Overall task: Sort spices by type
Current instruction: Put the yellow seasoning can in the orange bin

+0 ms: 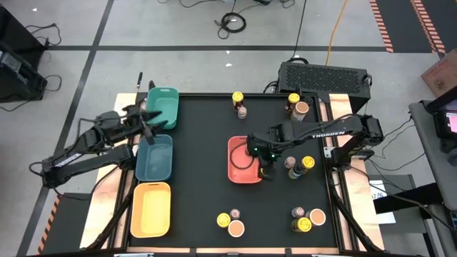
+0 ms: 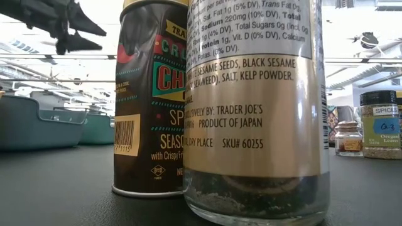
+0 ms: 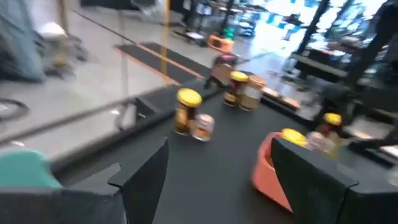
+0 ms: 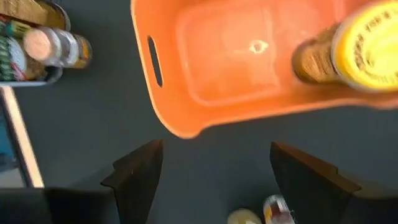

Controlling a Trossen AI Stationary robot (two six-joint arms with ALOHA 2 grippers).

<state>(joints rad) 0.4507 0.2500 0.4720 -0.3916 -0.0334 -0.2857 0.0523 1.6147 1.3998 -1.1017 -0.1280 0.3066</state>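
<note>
Spice jars stand in small groups on the black table: a yellow-lidded jar (image 1: 238, 98) at the far edge, a tan-lidded jar (image 1: 300, 108) far right, a yellow-lidded jar (image 1: 308, 163) at mid right, and more along the near edge (image 1: 235, 228) (image 1: 317, 216). My right gripper (image 1: 263, 158) (image 4: 214, 168) hovers open over the coral tray's (image 1: 239, 168) right rim, with bare table between its fingers. One yellow-lidded jar (image 4: 360, 50) sits inside the coral tray (image 4: 236, 68). My left gripper (image 1: 146, 121) (image 3: 217, 180) is open and empty, between the green tray (image 1: 166, 103) and the teal tray (image 1: 153, 160).
A yellow tray (image 1: 150, 208) lies at the near left. In the low view a dark can (image 2: 151, 94) and a glass jar (image 2: 257, 113) stand right in front of the camera, with smaller jars (image 2: 380, 125) behind on the right. The table's middle (image 1: 200, 164) holds the coral tray.
</note>
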